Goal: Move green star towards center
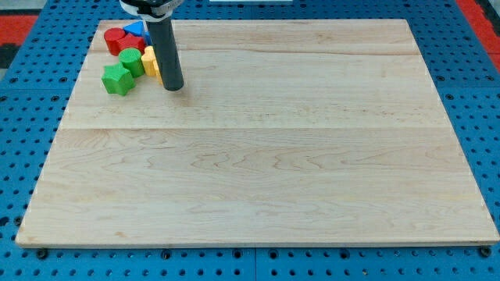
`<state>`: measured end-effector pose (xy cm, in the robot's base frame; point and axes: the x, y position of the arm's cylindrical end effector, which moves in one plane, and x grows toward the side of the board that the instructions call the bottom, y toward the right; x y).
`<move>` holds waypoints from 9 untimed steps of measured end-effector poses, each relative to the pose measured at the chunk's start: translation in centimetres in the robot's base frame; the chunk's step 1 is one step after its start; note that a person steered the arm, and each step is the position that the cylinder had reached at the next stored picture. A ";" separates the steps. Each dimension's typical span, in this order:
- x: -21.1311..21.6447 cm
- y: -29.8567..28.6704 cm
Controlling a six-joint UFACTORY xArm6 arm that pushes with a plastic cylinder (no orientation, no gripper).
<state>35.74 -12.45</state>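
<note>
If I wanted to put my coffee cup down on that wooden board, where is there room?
Nearly everywhere. The wooden board is bare from my tip across to the view's right edge and down to the view's bottom. Only the view's top-left corner is crowded: the green star, a green block, yellow block, red blocks and blue block huddle there.

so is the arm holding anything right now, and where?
Nothing is held. My tip has no hand; it sits on the board just right of the yellow block, with the green star further left.

Green star [117, 79], green, red, blue and yellow blocks; pale striped wood board [266, 156]; dark rod [164, 51].
</note>
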 end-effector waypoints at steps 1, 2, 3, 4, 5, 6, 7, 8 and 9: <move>0.0 0.0; 0.0 0.0; 3.1 0.3; 3.2 -5.6; 4.6 -12.5; 4.2 -13.2; 0.2 -15.6; -0.1 -8.5; 1.9 3.7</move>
<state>37.64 -8.79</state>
